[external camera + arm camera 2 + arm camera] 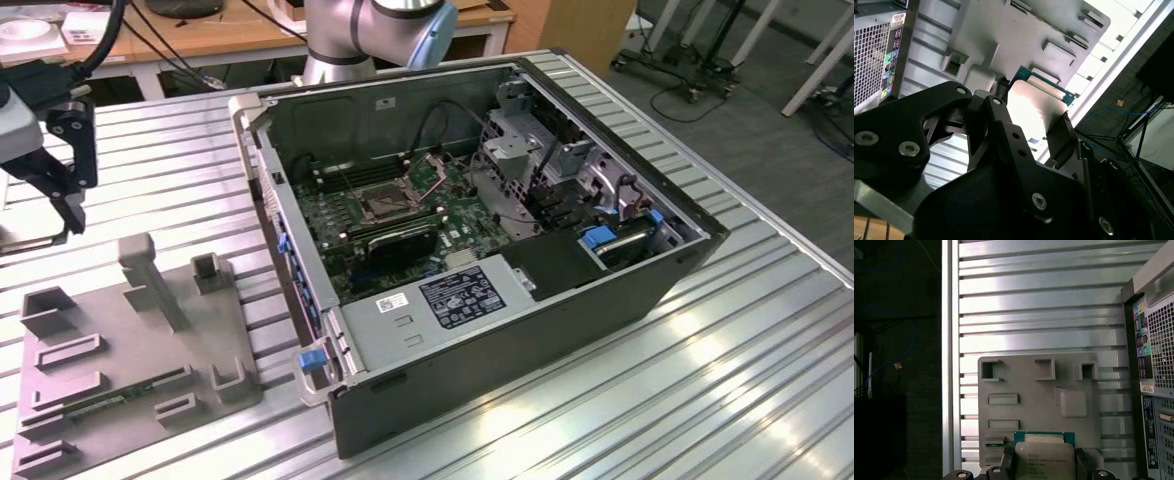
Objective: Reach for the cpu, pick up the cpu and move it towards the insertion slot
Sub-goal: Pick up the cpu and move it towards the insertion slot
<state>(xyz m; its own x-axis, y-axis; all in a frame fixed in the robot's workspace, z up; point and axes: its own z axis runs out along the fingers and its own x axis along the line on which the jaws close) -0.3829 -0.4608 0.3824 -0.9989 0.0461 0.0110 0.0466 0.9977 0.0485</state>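
At the exterior view's left the black gripper (64, 205) hangs above the ribbed metal table (747, 400), over the grey moulded parts tray (127, 340), whose recesses likely keep parts located. In the second wrist view its 2 fingers (1060, 131) are about half open on the cpu (1036, 105), a thin square chip with a silvery top and green rim. They pinch it by opposite edges, probably to leave its flat faces untouched. Further right the black computer case (534, 330) lies open on its side, so its green board (318, 215) faces up. There the insertion slot (380, 205), a silver-framed square socket, sits well apart from the chip.
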